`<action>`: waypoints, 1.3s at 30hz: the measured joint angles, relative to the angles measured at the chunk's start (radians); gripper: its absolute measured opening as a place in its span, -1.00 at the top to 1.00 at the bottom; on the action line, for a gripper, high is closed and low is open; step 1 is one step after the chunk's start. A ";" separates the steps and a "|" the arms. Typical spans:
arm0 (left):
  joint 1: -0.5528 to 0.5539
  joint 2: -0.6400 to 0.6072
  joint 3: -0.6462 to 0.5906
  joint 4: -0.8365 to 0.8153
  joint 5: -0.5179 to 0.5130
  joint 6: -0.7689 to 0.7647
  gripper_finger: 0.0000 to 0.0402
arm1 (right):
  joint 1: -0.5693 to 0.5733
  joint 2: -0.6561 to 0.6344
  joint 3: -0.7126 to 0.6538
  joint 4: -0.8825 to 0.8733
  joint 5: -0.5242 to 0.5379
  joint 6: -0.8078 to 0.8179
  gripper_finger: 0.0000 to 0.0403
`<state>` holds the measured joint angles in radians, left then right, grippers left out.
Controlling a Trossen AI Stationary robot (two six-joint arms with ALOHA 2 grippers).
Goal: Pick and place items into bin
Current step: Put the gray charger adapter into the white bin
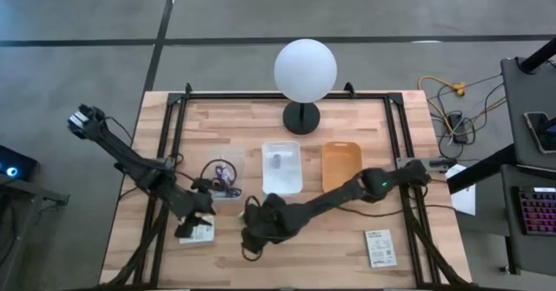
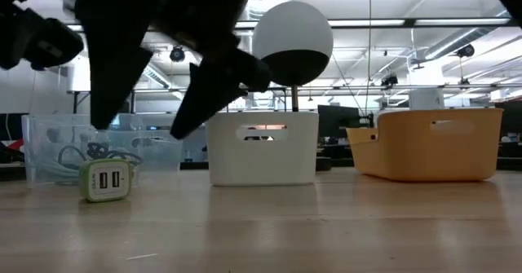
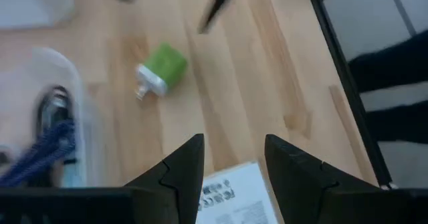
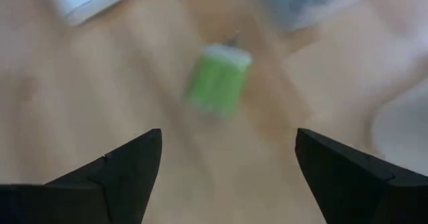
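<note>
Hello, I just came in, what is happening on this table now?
Two robot arms are sorting small items into bins. The right gripper, wide open, hovers over a green charger lying on the wooden table. The left gripper, open, is above a white packet beside the clear bin of cables. Another packet lies apart.

green adapter [image 2: 106, 181] upright on table

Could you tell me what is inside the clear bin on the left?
The clear bin holds tangled cables, dark and purple from above. The low view shows a pale cord through its wall. Anything beneath the tangle is hidden.
</note>
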<state>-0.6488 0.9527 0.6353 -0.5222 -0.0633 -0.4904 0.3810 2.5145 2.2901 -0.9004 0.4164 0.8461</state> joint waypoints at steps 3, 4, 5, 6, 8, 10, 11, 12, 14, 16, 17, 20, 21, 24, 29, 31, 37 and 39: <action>-0.007 0.025 0.000 -0.002 0.007 0.000 0.30 | -0.005 0.050 0.058 0.079 0.024 0.016 -0.62; -0.009 0.027 0.000 -0.002 0.007 0.000 0.30 | -0.006 0.051 0.046 0.124 0.008 0.028 -0.62; -0.011 0.026 0.002 -0.001 0.014 0.000 0.30 | -0.007 0.058 0.040 0.139 -0.006 0.055 -0.62; -0.013 0.021 0.003 -0.004 0.021 0.000 0.30 | -0.007 0.069 0.038 0.133 -0.012 0.096 -0.62; -0.016 0.003 0.008 0.002 0.033 0.000 0.30 | -0.007 0.076 0.038 0.070 -0.016 0.166 -0.62; -0.020 -0.028 0.008 -0.002 0.035 -0.001 0.30 | -0.012 0.075 0.032 0.064 -0.006 0.181 -0.62; -0.021 -0.045 0.008 -0.001 0.035 -0.001 0.30 | -0.012 0.072 0.030 0.071 0.005 0.169 -0.62; -0.020 -0.060 0.007 -0.001 0.032 -0.001 0.30 | -0.014 0.071 0.029 0.084 0.010 0.146 -0.62; -0.020 -0.087 0.006 -0.001 0.019 -0.001 0.30 | -0.017 0.080 0.026 0.128 0.009 0.103 -0.62; -0.020 -0.112 0.001 -0.002 -0.001 0.000 0.30 | -0.021 0.096 0.025 0.161 -0.004 0.090 -0.62; -0.020 -0.119 0.000 -0.003 -0.003 0.000 0.30 | -0.024 0.104 0.025 0.167 -0.014 0.095 -0.62; -0.020 -0.132 -0.002 -0.007 -0.008 0.000 0.30 | -0.033 0.128 0.023 0.173 -0.018 0.097 -0.62; -0.020 -0.132 -0.002 -0.006 -0.010 0.000 0.30 | -0.035 0.133 0.023 0.176 -0.015 0.086 -0.62; -0.020 -0.125 -0.002 -0.006 -0.015 0.000 0.30 | -0.038 0.140 0.021 0.176 -0.005 0.035 -0.62; -0.020 -0.093 -0.002 -0.007 -0.015 -0.001 0.30 | -0.044 0.133 0.028 0.113 -0.013 -0.017 -0.48; -0.020 -0.080 -0.002 -0.007 -0.015 0.000 0.30 | -0.044 0.131 0.033 0.093 -0.015 -0.024 -0.32; -0.020 -0.051 -0.001 -0.003 -0.014 0.000 0.30 | -0.023 0.129 0.065 0.088 -0.080 -0.027 0.33; -0.020 -0.046 -0.001 -0.004 -0.014 0.000 0.30 | -0.011 0.116 0.063 0.087 -0.088 -0.026 0.37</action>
<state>-0.6689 0.9067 0.6344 -0.5264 -0.0771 -0.4904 0.3700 2.6303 2.3532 -0.8131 0.3285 0.8198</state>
